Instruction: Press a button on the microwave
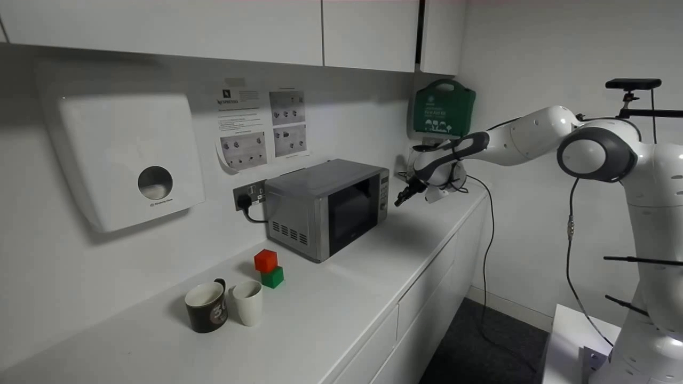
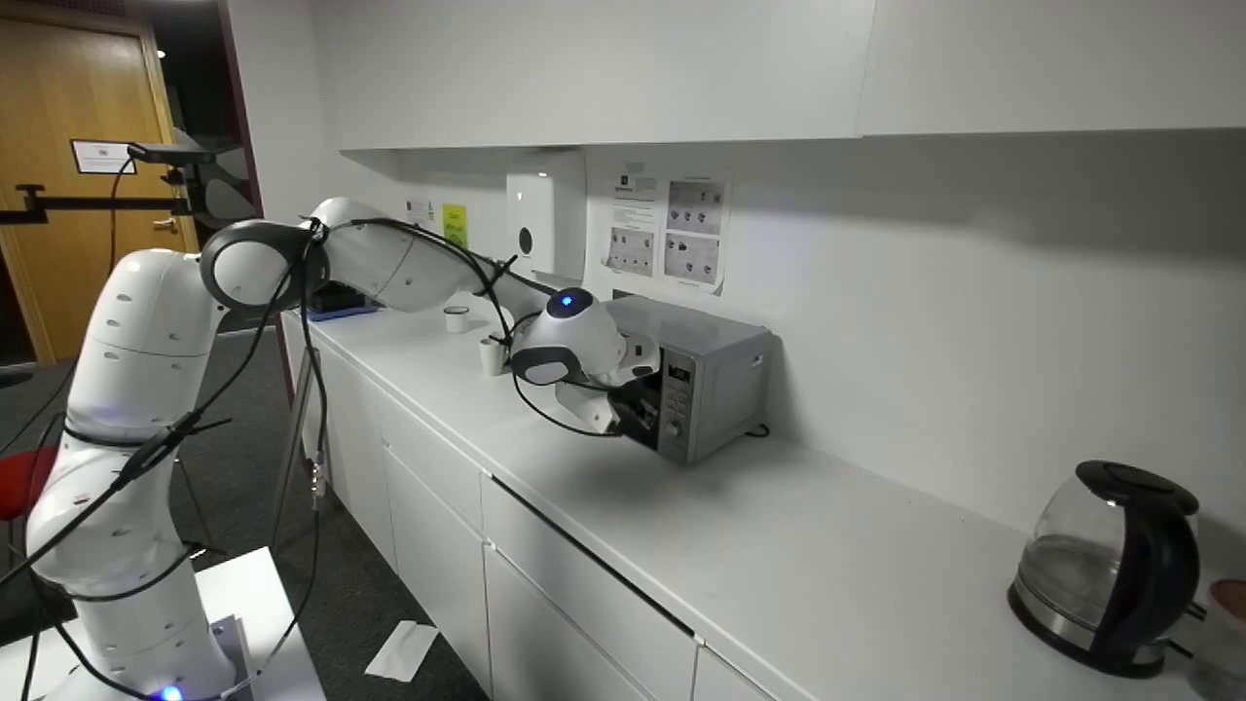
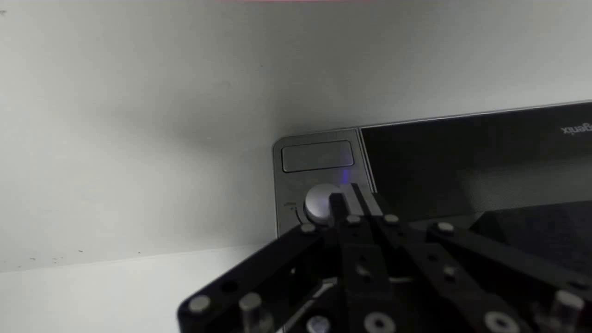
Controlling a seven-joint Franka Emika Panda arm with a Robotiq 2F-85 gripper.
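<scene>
The microwave (image 1: 326, 205) is a grey box with a dark window, standing against the wall on the counter. It also shows in an exterior view (image 2: 730, 389). Its control strip (image 1: 383, 193) has a display, small buttons and a knob. In the wrist view, which stands upside down, I see a wide rectangular button (image 3: 317, 156) and a round knob (image 3: 318, 201) beside the dark window (image 3: 439, 152). My gripper (image 3: 356, 199) is shut and empty, its tips in front of the strip, partly covering the knob. In an exterior view the gripper (image 1: 400, 201) appears apart from the microwave.
A dark mug (image 1: 206, 309), a white mug (image 1: 248, 304) and a red cube (image 1: 265, 260) on a green cube (image 1: 273, 277) stand on the counter. A glass kettle (image 2: 1081, 574) stands there too. A white dispenser (image 1: 128, 144) and green first aid box (image 1: 443, 109) are on the walls.
</scene>
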